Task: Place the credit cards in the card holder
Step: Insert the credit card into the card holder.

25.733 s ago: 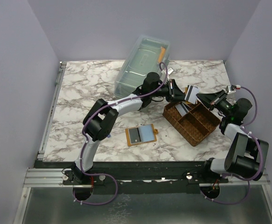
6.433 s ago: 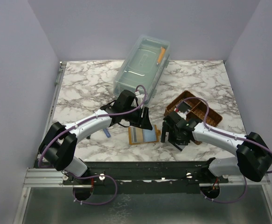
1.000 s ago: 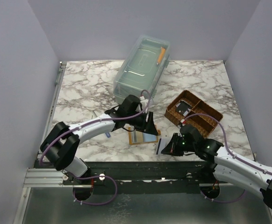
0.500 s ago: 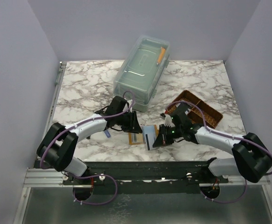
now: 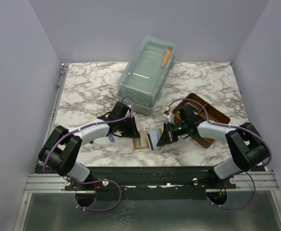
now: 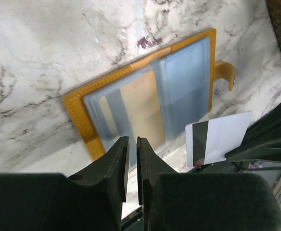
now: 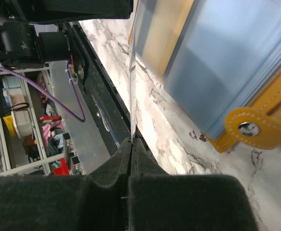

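Credit card (image 5: 153,140), white with a dark stripe down one end, is clamped in the right pincer (image 5: 163,137). It is held on edge at the near side of the card holder (image 5: 141,142). From the right wrist the card (image 7: 132,72) shows only as a thin line rising out of the fingers of that pincer (image 7: 131,142), which are pressed together on it. The card's far end lies over the holder's (image 7: 227,62) near edge. Whether card and holder touch cannot be told.

The card holder (image 6: 145,94) lies open and flat on the marbled worktop (image 5: 92,86), orange-tan border up and grey-blue sleeves showing. A yellowish-tan rectangle shows in the half away from the snap tab (image 6: 225,74). The tab (image 7: 251,127) sticks out from the holder's outer edge and rests on the worktop.

The left pincer (image 5: 132,131) sits at the holder's opposite end. In its own wrist view the left pincer (image 6: 131,139) has its fingers almost together, with only a thin slit between them, and the tips lie over the holder's near edge. I cannot tell whether they pinch anything. The striped card (image 6: 217,137) shows off to the side in that view, tilted, just beside the holder's corner.

A brown woven tray (image 5: 215,111) stands behind the right arm, and a clear lidded box (image 5: 147,72) stands farther back on the worktop.
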Robot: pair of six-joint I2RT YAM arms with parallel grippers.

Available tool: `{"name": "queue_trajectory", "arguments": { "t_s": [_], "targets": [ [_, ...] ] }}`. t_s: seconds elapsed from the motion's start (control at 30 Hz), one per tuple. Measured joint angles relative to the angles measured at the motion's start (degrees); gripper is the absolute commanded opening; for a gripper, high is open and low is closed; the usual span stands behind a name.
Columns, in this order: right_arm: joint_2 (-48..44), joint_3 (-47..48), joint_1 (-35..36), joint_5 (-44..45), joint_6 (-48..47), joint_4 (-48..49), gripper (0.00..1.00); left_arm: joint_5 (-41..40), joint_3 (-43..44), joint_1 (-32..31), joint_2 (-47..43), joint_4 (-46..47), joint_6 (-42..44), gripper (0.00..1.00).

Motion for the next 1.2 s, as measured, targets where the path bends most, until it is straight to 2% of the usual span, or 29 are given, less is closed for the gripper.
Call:
{"name": "queue_trajectory", "arguments": {
  "t_s": [0.4, 1.2],
  "targets": [
    [10.45, 5.81, -2.38, -1.73, -2.86, -2.75, 0.00, -3.30, -0.37, 0.15, 0.98, 0.15, -0.22, 0.15],
    [18.05, 10.14, -2.43, -3.85, -4.22, -7.52, 0.00, -4.28, -0.39, 0.37, 2.03, 0.28, -0.22, 0.12]
  ]
}}
